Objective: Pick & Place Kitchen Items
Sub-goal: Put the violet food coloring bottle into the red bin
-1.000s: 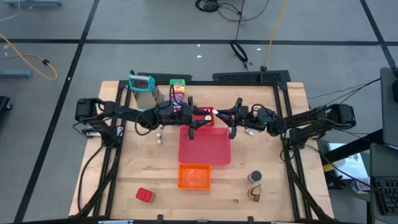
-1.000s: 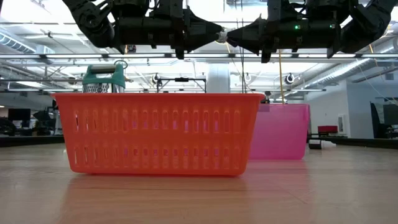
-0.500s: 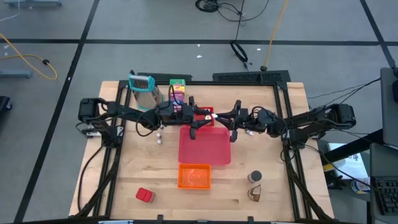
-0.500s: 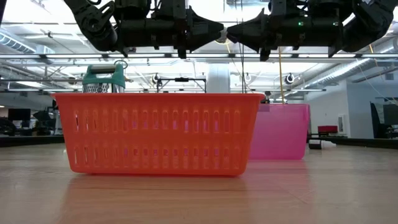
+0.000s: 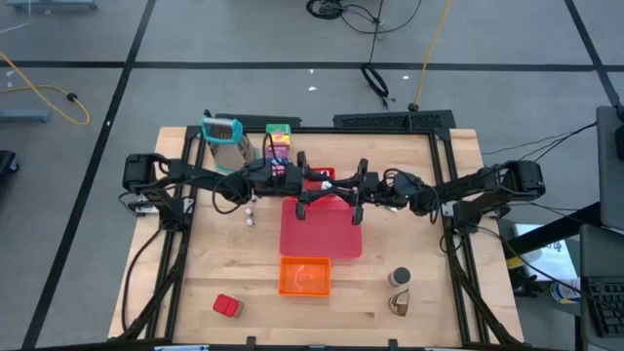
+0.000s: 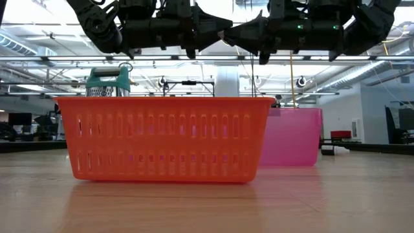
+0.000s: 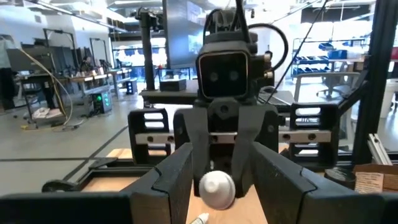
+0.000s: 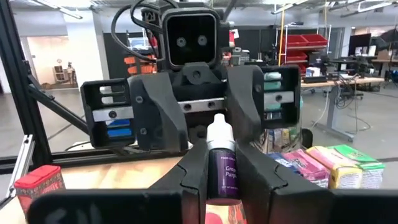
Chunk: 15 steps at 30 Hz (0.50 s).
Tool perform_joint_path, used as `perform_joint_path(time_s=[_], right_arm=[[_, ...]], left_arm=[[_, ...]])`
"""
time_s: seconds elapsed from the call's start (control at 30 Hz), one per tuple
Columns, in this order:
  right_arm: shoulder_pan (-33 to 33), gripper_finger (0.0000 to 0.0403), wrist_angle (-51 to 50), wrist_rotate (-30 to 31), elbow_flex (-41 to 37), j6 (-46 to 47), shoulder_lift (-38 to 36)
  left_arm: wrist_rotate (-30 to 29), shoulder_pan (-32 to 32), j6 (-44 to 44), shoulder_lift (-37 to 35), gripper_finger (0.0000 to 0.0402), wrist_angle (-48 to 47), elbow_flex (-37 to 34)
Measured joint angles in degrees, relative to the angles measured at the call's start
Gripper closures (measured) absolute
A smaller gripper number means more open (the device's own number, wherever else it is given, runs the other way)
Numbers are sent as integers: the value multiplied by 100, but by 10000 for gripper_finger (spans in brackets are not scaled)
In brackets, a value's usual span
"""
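Evidently a hand-to-hand transfer, done high above the worktop.

Right hand (image 8: pixel 221 157): fingers pressed onto the body of a small bottle (image 8: pixel 222 168) with a purple label, pinching it low. Its white cap (image 7: pixel 216 188) pointed straight at the other arm.

Left hand (image 7: pixel 222 154): faced the right hand nose to nose, fingers spread either side of the cap. Could not tell whether either finger touched it; no grip visible from this side.

Below both hands: pink tray (image 5: pixel 322 244), with the bottle over its far edge. An orange basket (image 5: pixel 304 276) sat past the tray's near edge, well below the hands.

Judgement on the step:
- Keep the two hands in line, with the cap centred between the left fingers.
- Close the left hand fully on the cap or neck before the right loosens at all.
- The cap is round and smooth and may roll out of a shallow pinch, so take it deep.
- A drop here would probably land in the tray, which lowers the risk.

Farther off: food boxes (image 5: pixel 279 142) and a metal grater (image 5: pixel 222 136) behind the left hand, and a red block (image 5: pixel 226 306) at the worktop's front, all untouched.
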Motion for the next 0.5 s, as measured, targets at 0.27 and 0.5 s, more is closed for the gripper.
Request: perform_joint_path(time_s=[0.27,0.5], right_arm=[[0,352,8,6,42,-160,21],[-69,352,-86,-15,42,-156,13]], left_arm=[[110,0,5,0,243,-259,0],[218,25,44,0,254,-275,0]])
